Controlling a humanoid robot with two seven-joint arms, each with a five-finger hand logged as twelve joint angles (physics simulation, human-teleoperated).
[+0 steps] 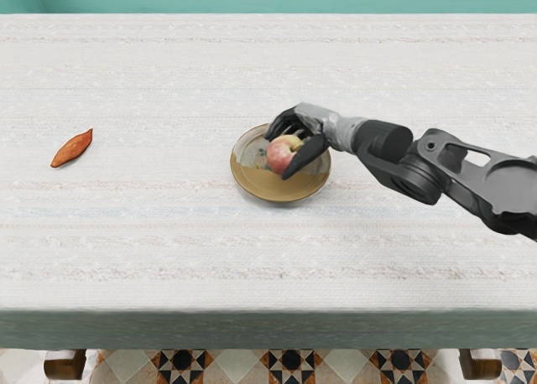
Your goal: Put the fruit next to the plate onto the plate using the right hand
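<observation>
The right hand [304, 132] is covering the upper and right side of the apple [279, 156], so only the fruit's left and lower face is showing. Its lower edge is showing against the plate [252, 183]'s inner surface beside the dark thumb [300, 159], and it is not clear whether the apple is resting on the plate's surface or hanging just above it. The right arm [436, 166] is reaching in from the right of the plate, and its far end is being cut off by the picture's edge.

The apple is showing a mottled skin, reddish pink blending into pale yellow (the yellow patch is sitting near the top, close to the fingers [281, 120]). It is sitting inside the plate's outline, toward the plate's far side rather than dead centre. The hand is curling around it: the fingers are arching over the top and far side while the thumb is pressing along the near right side, so the hand is closing on the fruit and gripping it.

The plate, a brownish round dish, is standing on the pale table [252, 258]. Well to the left of the plate a slim orange-red object [72, 147] is lying flat; what it is, is hard to make out.
</observation>
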